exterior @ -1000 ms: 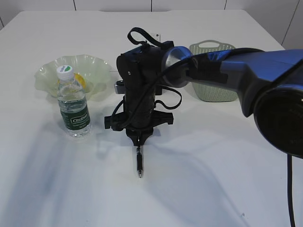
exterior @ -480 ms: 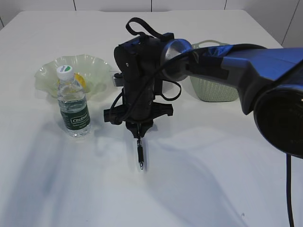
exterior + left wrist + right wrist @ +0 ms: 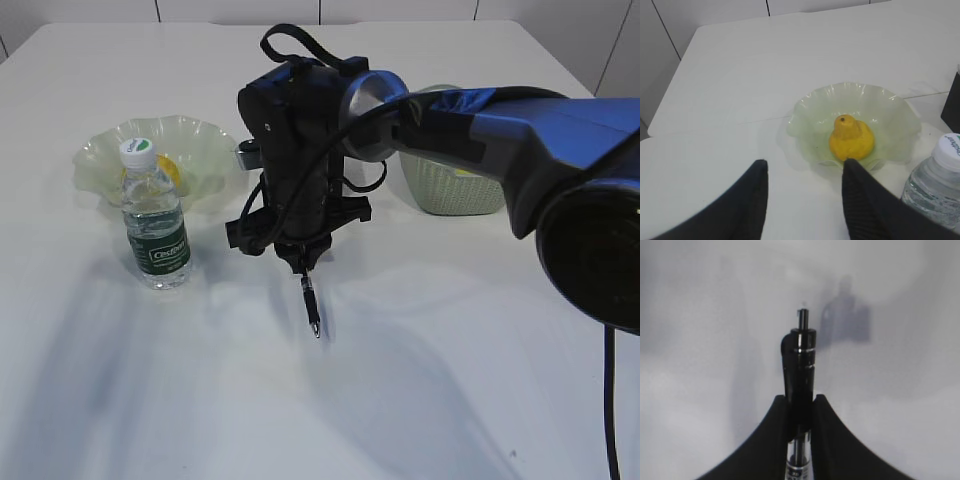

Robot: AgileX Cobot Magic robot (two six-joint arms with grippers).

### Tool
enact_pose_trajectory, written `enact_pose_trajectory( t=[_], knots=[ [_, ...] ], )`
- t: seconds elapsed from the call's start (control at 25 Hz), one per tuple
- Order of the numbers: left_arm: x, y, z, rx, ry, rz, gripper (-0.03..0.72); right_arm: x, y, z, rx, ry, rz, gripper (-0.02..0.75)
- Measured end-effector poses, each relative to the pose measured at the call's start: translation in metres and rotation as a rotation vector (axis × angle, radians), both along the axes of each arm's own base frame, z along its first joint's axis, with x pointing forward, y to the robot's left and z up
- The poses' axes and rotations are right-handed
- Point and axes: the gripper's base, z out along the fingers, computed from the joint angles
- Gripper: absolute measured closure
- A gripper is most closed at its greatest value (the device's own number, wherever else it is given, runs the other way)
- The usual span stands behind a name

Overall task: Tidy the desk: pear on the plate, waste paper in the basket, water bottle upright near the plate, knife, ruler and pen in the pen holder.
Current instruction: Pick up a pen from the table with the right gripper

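The right gripper (image 3: 302, 268) hangs over the middle of the desk (image 3: 450, 380), fingers pressed tight on the pen (image 3: 311, 305), which points down and tilts a little toward the camera, its tip clear of the white surface with a faint shadow under it. From the right wrist camera the two dark fingers (image 3: 826, 430) squeeze the pen's black barrel (image 3: 800, 370) from both sides, the narrow tip sticking out beyond them over bare tabletop. And there is plenty of room out here: the whole near half of the desk lies open, left to right, nothing but soft shadows across it. On the left the water bottle (image 3: 155, 222) stands upright, white cap on top, just in front of the plate (image 3: 205, 140), whose wavy rim shows behind it. The pear (image 3: 851, 139) sits in the middle of that plate (image 3: 890, 105), stem end up, well inside the ruffled edge. The left gripper (image 3: 805, 192) hovers high and well back from the plate with its fingers spread apart and nothing between them; the bottle's cap (image 3: 949, 150) peeks in at the right edge of that view. Over on the right, the basket (image 3: 450, 185) sits behind the blue arm, partly covered by it. The far edge of the desk runs across the top, with a strip of bare white surface before it.
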Motion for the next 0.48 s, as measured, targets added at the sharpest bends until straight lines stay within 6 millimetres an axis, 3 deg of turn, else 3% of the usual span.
enact_pose_trajectory(
  t=[0.48],
  knots=[
    [0.0,0.0,0.0,0.0,0.0,0.0,0.347,0.0011,0.0,0.0055,-0.003,-0.023,0.051,0.667]
  ],
)
